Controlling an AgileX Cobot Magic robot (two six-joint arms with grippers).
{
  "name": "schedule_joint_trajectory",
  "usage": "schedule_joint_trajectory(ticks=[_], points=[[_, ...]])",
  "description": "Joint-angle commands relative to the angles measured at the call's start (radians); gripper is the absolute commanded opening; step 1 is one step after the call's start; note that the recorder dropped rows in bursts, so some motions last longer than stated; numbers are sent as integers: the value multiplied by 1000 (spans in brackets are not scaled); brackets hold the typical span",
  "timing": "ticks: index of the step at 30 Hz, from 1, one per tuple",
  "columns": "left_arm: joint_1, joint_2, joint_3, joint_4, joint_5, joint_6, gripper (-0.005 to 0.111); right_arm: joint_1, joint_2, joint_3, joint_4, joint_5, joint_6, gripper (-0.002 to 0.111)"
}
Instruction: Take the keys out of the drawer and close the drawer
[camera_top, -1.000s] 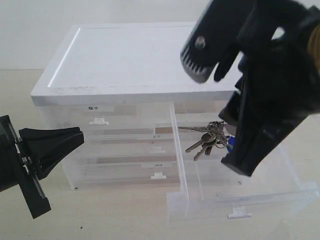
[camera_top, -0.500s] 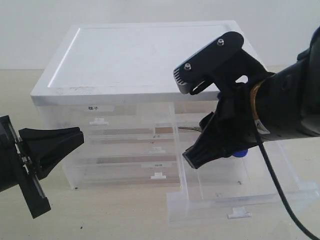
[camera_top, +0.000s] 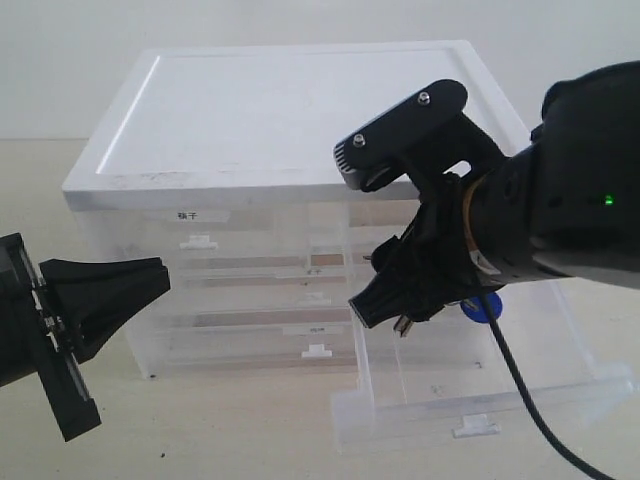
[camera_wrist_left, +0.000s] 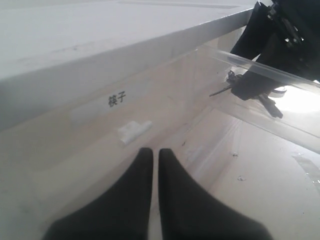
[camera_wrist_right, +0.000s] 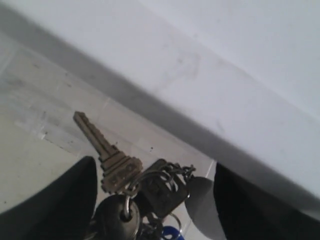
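Note:
The drawer (camera_top: 520, 395) stands pulled out at the cabinet's right front, its white tab handle (camera_top: 477, 428) nearest the camera. Inside it lie the keys (camera_wrist_right: 142, 182), with the round silvery tag (camera_wrist_right: 201, 205) and a sliver of the blue fob (camera_wrist_right: 170, 234) showing. In the exterior view only the fob (camera_top: 482, 308) and one key tip (camera_top: 405, 326) show under the arm. My right gripper (camera_wrist_right: 154, 167) is down in the drawer, open, one finger on each side of the bunch. My left gripper (camera_top: 158, 277) hovers shut in front of the cabinet's left half, holding nothing.
The white-topped cabinet (camera_top: 290, 110) holds the twin half-width drawer with a bold dark label (camera_wrist_left: 117, 99) and white tab (camera_wrist_left: 134, 131), with full-width drawers (camera_top: 250, 325) below. The open drawer's clear side wall (camera_top: 360, 300) juts forward between my two grippers.
My right gripper has come down and leftward into the open drawer, from above the keys to straddling them. The keys are now mostly hidden in the exterior view. The left gripper has stayed put.

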Motion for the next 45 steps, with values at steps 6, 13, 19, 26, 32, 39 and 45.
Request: schedule_joint_trajectory(ticks=[6,13,19,26,32,39,45], points=[[-2,3,-4,7,-11,-10,5,-7,15,-5,62,0,-35,62],[-2,3,-4,7,-11,-10,5,-7,15,11,-28,55,-61,15],[-2,3,-4,4,-11,-10,5,-5,15,5,-13,90,-122,6],[-2,3,-4,4,-11,-10,5,-5,-26,-60,66,87,-248,0],[-2,3,-4,4,-11,-10,5,-5,-118,-66,72,77,-284,0],[-2,3,-4,4,-11,-10,5,-5,-235,-66,143,36,-351,0],[-2,3,-4,4,-11,-10,5,-5,-322,-66,209,-2,-417,0]])
